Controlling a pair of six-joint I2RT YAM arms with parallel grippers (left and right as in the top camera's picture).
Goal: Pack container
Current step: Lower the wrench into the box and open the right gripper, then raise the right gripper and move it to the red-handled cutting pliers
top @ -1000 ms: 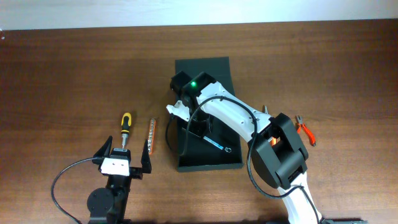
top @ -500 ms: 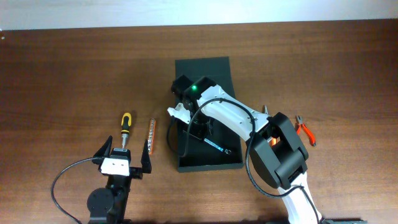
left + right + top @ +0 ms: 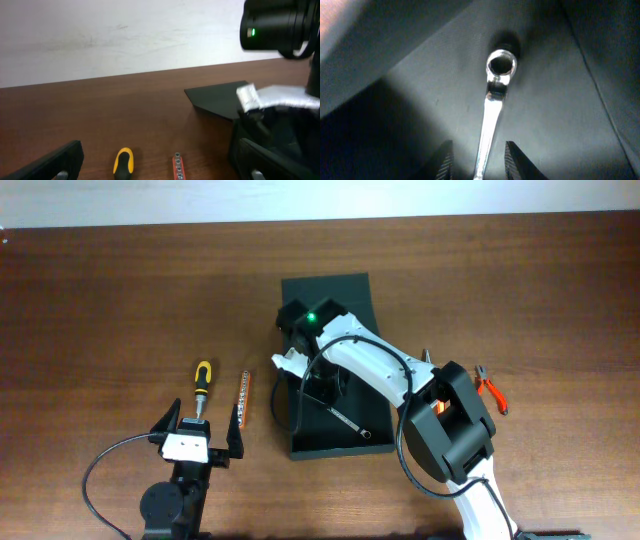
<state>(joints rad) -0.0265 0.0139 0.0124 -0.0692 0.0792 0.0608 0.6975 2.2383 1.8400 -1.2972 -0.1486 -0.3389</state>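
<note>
Container [image 3: 320,442] lies mid-table seen from overhead, its flap [image 3: 325,292] open on the far side. My right claw [image 3: 322,387] is down inside it, over a wrench [image 3: 348,420] on its floor. Left of the container lie a bit strip [image 3: 244,398] and a screwdriver [image 3: 201,378], with my left claw [image 3: 203,425] near them, spread wide and empty. Pliers [image 3: 490,388] lie right of the container.

Left wrist: the flap shows ahead on the right.

Right wrist: my fingers [image 3: 445,161] are parted, either side of the wrench's shaft, not touching it.
</note>
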